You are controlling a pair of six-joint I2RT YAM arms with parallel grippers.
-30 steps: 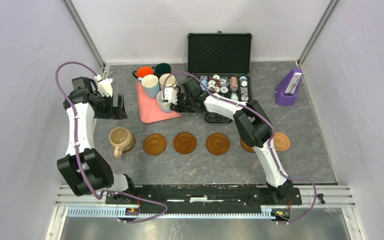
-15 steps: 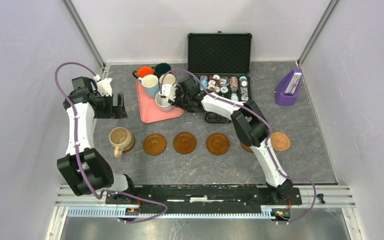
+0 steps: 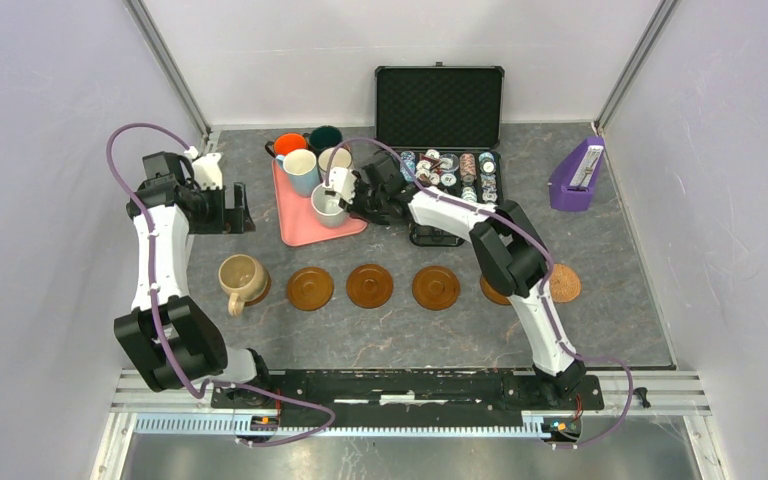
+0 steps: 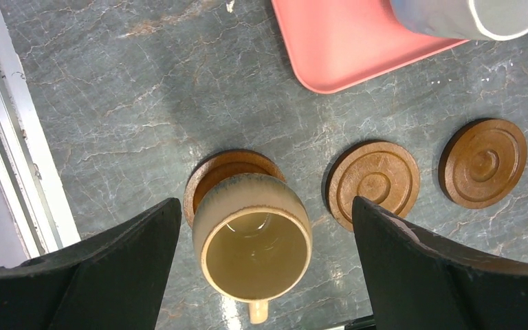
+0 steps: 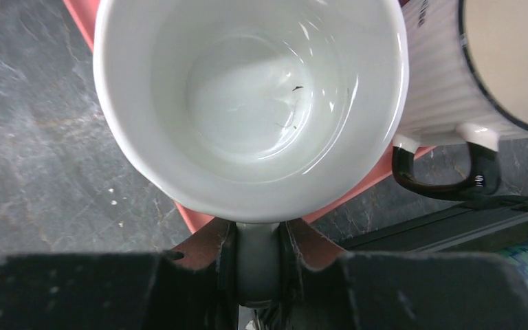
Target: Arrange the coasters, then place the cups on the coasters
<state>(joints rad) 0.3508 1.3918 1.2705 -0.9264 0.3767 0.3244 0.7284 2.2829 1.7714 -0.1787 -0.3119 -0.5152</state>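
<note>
Right wrist, R claw [image 5: 258,265] now gripping white mug [image 5: 247,103] handle

A pink rectangular plastic tray [image 3: 300,230] lies on the grey marbled counter [image 3: 410,335]. On its near right corner stands a plain white ceramic mug [image 3: 324,207]. The right end effector [image 3: 343,198] is closed at this mug's right side. Farther back on the tray stand a light blue mug [image 3: 300,170] and a white mug with dark rim [image 3: 335,160]. Left of the tray hangs the left end effector [image 3: 232,212], its jaws apart. In front of the tray a tan mug [image 3: 240,278] sits on a round brown wooden coaster [image 3: 261,291], and four bare brown coasters [image 3: 370,285] lie in a row to its right.
</note>
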